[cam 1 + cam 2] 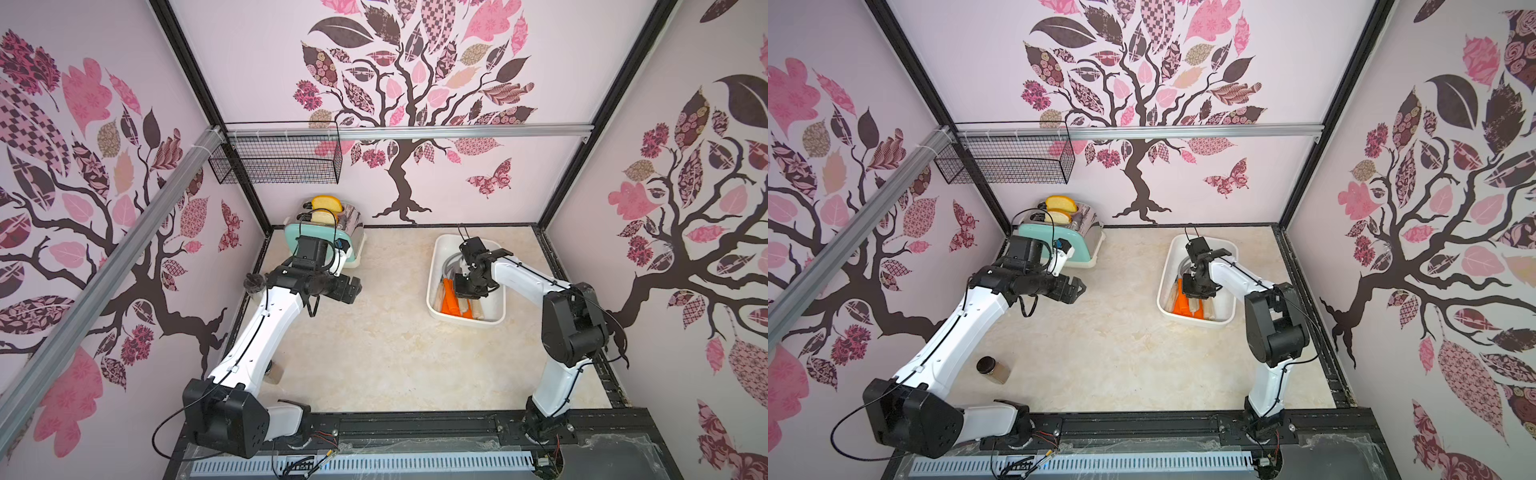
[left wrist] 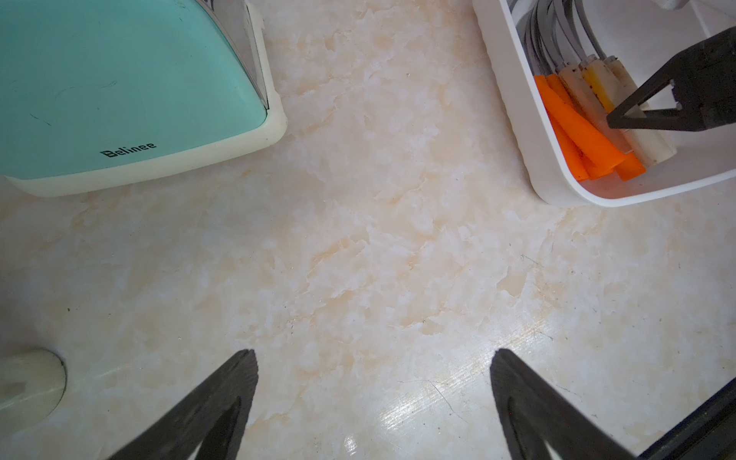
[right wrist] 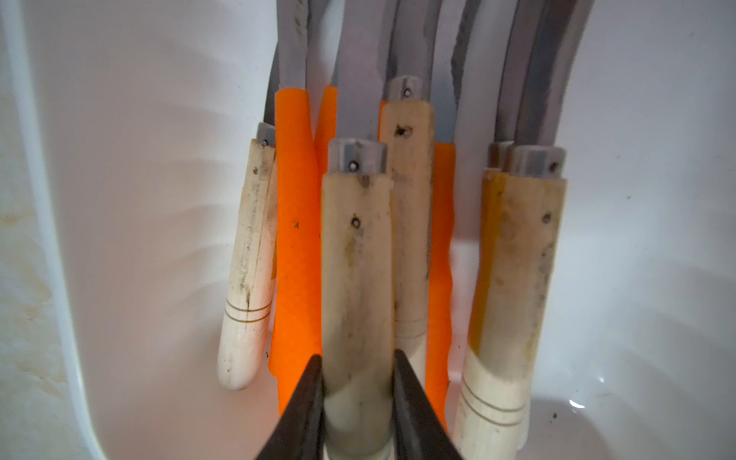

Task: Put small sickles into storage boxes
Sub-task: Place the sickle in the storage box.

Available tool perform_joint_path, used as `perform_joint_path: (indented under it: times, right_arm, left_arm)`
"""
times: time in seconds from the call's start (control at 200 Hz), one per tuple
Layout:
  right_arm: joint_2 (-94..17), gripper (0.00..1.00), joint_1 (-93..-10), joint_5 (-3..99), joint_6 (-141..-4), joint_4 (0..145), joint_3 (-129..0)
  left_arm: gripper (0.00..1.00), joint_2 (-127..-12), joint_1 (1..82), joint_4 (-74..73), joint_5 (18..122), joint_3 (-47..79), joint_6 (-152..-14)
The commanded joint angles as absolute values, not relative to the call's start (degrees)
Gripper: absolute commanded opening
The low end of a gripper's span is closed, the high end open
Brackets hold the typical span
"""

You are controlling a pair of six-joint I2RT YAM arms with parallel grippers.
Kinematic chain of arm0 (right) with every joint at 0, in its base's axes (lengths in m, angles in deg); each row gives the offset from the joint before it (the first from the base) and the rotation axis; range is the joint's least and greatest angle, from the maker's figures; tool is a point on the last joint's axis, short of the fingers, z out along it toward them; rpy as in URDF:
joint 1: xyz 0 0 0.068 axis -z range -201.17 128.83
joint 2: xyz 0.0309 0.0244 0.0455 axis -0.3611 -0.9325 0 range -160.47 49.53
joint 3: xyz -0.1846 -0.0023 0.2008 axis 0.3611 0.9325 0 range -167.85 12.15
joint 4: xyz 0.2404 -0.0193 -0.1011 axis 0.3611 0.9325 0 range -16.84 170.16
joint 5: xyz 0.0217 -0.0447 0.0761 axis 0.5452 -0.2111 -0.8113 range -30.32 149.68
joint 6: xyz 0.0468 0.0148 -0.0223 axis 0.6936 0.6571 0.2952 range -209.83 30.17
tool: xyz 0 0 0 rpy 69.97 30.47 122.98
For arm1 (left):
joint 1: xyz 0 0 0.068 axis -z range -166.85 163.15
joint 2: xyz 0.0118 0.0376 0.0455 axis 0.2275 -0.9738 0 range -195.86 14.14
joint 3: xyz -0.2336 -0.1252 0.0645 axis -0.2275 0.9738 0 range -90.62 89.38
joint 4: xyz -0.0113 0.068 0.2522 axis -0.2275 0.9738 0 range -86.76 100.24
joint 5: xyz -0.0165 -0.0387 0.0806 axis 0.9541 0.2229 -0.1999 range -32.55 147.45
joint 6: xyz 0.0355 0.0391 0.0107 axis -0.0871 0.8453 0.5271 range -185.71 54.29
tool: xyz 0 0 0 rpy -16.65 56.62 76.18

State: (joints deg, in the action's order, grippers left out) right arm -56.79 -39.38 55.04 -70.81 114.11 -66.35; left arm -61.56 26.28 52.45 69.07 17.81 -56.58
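The left hand (image 1: 354, 291) hangs over bare counter (image 1: 374, 353). Its two fingers (image 2: 235, 382) are spread wide with nothing between them. Just behind it stands a teal toaster (image 2: 119, 79) with two bread slices (image 1: 327, 203) upright in its slots. A brown jar (image 1: 992, 369) with a dark lid sits on the counter well away from the hand, near that arm's base.

Across the counter to the left hand's right sits the white tray (image 1: 434, 270). The right hand (image 1: 462, 293) reaches down into it. In the right wrist view its fingers (image 3: 414, 402) are clamped on either side of a pale wooden-handled sickle (image 3: 354, 259), near the butt of the handle. Beside and beneath that one, the other sickles (image 3: 296, 223) lie in the tray side by side. Their orange and wooden handles point toward the right hand and their grey blades (image 3: 529, 79) away from it. I cannot tell whether the gripped sickle rests on the pile or is raised off it.
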Motion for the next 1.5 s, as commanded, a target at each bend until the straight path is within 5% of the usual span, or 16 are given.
perform_joint_path:
  times: [0.0, 0.68, 0.965, 1.07, 1.145, 1.495]
  right_arm:
    - [-57.5, 0.07, -39.1, 56.3, -71.6, 115.1, -68.4]
    - [-57.0, 0.45, -39.1, 57.3, -72.1, 115.8, -69.1]
    - [-54.3, 0.57, -39.1, 62.8, -71.7, 115.6, -70.7]
    - [-51.6, 0.70, -38.9, 65.5, -71.6, 113.7, -70.5]
    - [-49.0, 0.99, -38.6, 66.7, -71.6, 111.1, -69.5]
    - [-30.1, 1.00, -36.0, 66.9, -75.3, 86.9, -50.9]
  left_arm:
    - [0.96, -61.9, 26.4, 52.6, 69.0, 16.7, -56.0]
    - [0.97, -62.3, 26.4, 53.0, 68.1, 14.9, -56.3]
    - [0.98, -60.4, 26.4, 46.8, 58.7, 15.6, -61.2]
    - [0.98, -57.8, 25.1, 39.2, 54.6, 20.0, -62.9]
    - [0.98, -56.6, 22.3, 36.0, 54.6, 21.6, -66.2]
    - [0.98, -51.4, 14.9, 10.6, 46.3, 40.7, -68.1]
